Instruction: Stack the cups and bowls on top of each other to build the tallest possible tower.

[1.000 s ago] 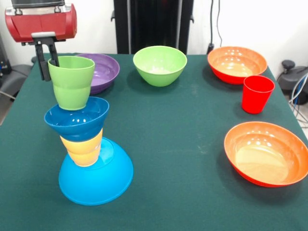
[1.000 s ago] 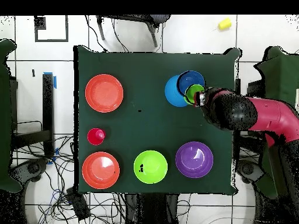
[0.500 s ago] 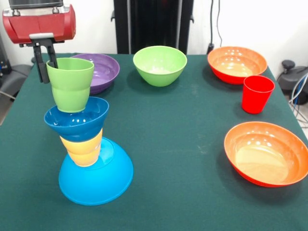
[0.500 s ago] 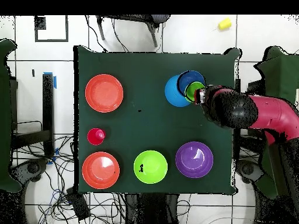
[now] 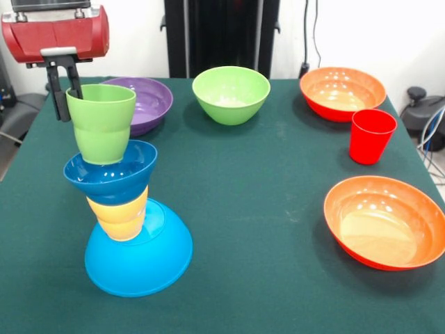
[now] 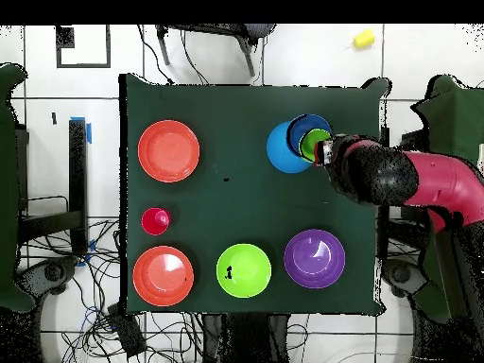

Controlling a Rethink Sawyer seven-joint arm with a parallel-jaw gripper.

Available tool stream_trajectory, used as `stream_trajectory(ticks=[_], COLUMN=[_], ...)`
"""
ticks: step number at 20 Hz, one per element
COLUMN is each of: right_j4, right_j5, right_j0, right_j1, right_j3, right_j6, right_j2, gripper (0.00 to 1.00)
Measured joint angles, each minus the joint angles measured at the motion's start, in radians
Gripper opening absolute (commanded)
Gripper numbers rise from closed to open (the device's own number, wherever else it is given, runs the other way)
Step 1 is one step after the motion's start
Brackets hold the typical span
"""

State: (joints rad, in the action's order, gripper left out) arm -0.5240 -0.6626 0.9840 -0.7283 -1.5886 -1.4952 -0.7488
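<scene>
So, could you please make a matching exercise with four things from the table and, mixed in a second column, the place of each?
Things:
1. green cup
2. large light-blue bowl
3. red cup
4. yellow cup

Places:
A. upside down, base of the tower
B. alone on the cloth, between the two orange bowls
C. over the top of the tower, at the gripper
D. under the small dark-blue bowl

Pairs: 1-C, 2-A, 3-B, 4-D

My claw [image 5: 67, 87] straddles the rim of the green cup [image 5: 102, 122], which is held upright over the dark blue bowl [image 5: 111, 172] atop the tower [image 5: 125, 209].
</scene>
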Motion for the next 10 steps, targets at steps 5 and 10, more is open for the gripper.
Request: stream_trajectory(ticks=[5,10], right_j4=[0.0,0.0], right_j5=[0.0,0.0], right_j0=[0.0,0.0], right_j1=[0.013,0.022], right_j3=[0.01,0.01], right_j6=[0.0,0.0], right_j2=[-0.002,-0.003], gripper=[0.0,0.0])
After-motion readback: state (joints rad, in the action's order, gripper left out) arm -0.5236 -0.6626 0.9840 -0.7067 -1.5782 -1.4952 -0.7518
